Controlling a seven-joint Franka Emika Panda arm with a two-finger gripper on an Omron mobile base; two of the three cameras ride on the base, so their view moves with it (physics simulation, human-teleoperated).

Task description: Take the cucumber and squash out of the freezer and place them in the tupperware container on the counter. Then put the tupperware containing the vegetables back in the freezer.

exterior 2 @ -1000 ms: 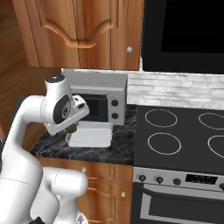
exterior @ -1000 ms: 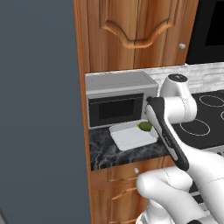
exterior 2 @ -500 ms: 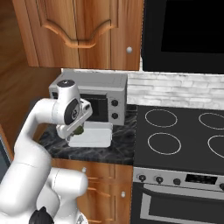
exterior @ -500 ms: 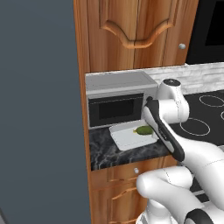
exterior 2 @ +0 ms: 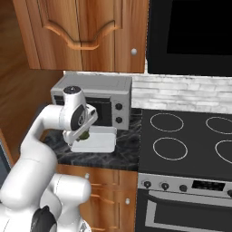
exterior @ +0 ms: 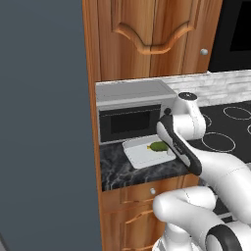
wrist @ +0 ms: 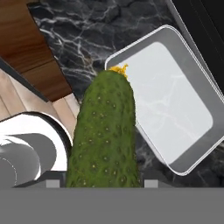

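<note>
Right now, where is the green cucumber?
The cucumber is held in the gripper, over the tupperware container on the counter, just before the microwave.

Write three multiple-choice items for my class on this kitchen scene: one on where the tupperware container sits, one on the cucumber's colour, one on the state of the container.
1. Where is the tupperware container?
A. On the counter in front of the microwave
B. On the stovetop
C. Inside the freezer

2. What colour is the cucumber?
A. Orange
B. Dark green
C. White

3. What is lying in the tupperware container now?
A. The squash
B. Nothing
C. A lid

Answers:
1 A, both base views show it on the black marble in front of the microwave.
2 B, the hand view shows a dark green bumpy skin with a small yellow tip.
3 B, the hand view shows its floor bare, while the cucumber stands between the fingers of the gripper.
</note>
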